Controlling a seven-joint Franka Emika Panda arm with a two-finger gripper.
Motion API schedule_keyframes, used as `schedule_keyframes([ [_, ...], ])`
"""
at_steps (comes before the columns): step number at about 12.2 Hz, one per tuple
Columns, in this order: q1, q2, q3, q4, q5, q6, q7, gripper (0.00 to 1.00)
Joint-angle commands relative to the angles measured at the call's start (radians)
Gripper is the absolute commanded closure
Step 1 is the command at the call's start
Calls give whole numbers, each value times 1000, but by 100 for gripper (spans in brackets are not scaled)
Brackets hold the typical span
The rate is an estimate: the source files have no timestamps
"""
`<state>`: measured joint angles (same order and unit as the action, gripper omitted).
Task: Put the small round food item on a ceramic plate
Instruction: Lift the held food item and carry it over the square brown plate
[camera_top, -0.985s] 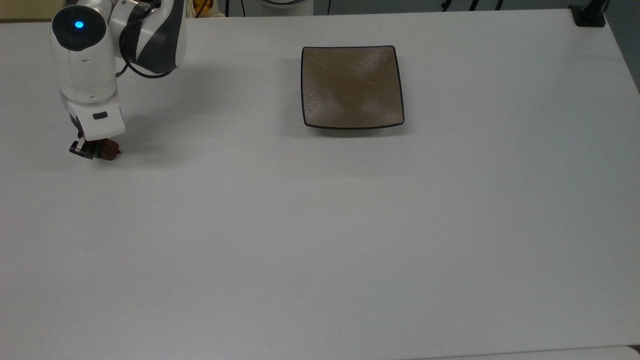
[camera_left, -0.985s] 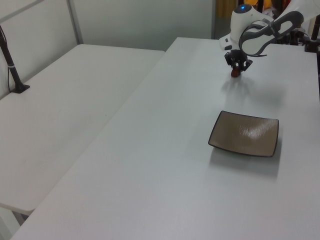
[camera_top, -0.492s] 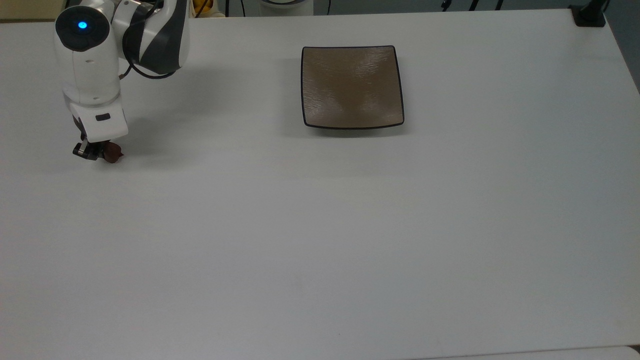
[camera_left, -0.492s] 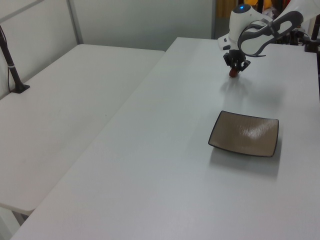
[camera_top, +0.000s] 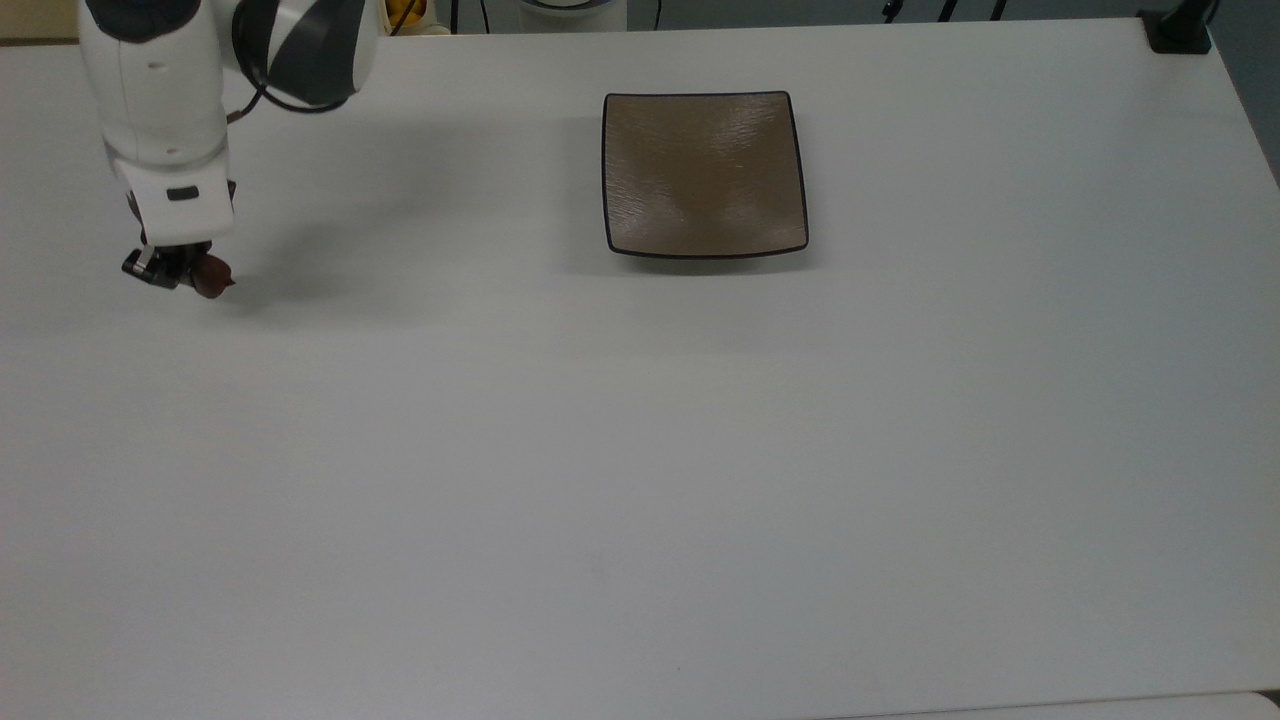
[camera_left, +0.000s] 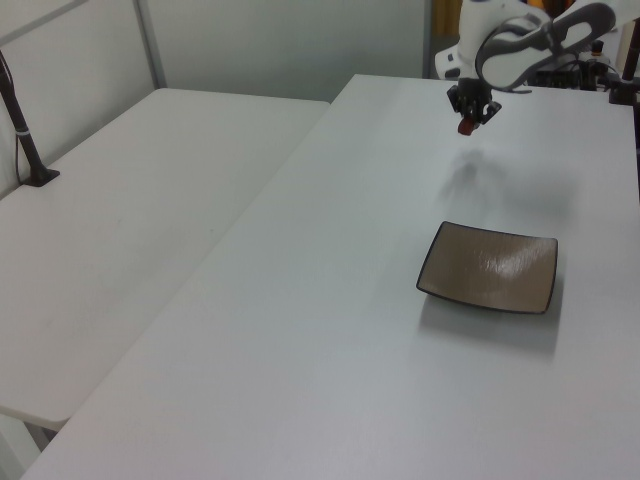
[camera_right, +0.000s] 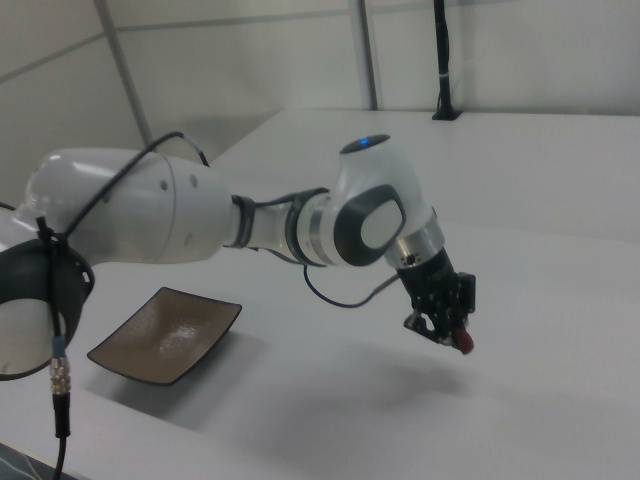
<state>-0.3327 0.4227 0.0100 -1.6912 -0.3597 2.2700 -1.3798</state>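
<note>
White table: a broad matte table (camera_top: 640, 450) fills the top view, bare apart from one plate and the arm's shadow; in the left view a second, lower table (camera_left: 130, 220) stands alongside it on the left view's left.
Arm: the white and grey arm (camera_right: 200, 215) reaches in from the top view's upper left corner; in the right view it stretches from the right view's left toward the centre, a thin black cable (camera_right: 60, 330) hanging at its near end.
Gripper: the black gripper (camera_top: 172, 270) points down at the top view's far left, its two fingers closed on the food item; it also shows in the left view (camera_left: 470, 108) and the right view (camera_right: 447, 325).
Food item: a small dark reddish-brown lump (camera_top: 211, 279) is pinched at the fingertips, its pointed end toward the top view's right; in the left view (camera_left: 466, 127) and the right view (camera_right: 465, 343) it hangs clear of the table, a soft shadow on the surface below.
Plate: the square brown plate (camera_top: 704, 172) with a thin dark rim and upturned edges sits flat on the table, well apart from the gripper, toward the top view's upper centre; it lies nearer the camera than the gripper in the left view (camera_left: 489, 267) and at the right view's lower left (camera_right: 165, 334).
Plate surface: glossy, faintly streaked, nothing on it.
Background: a black post (camera_right: 440, 60) stands on its base at the table's far edge in the right view.
</note>
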Motion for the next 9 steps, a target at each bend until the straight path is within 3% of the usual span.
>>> schedule_keyframes([
  [1,56,-132,24,-33,70,-195,186,97],
  [5,162,-222,36,-59,244,-384,549,95],
  [9,244,-263,122,-116,310,-481,897,96],
])
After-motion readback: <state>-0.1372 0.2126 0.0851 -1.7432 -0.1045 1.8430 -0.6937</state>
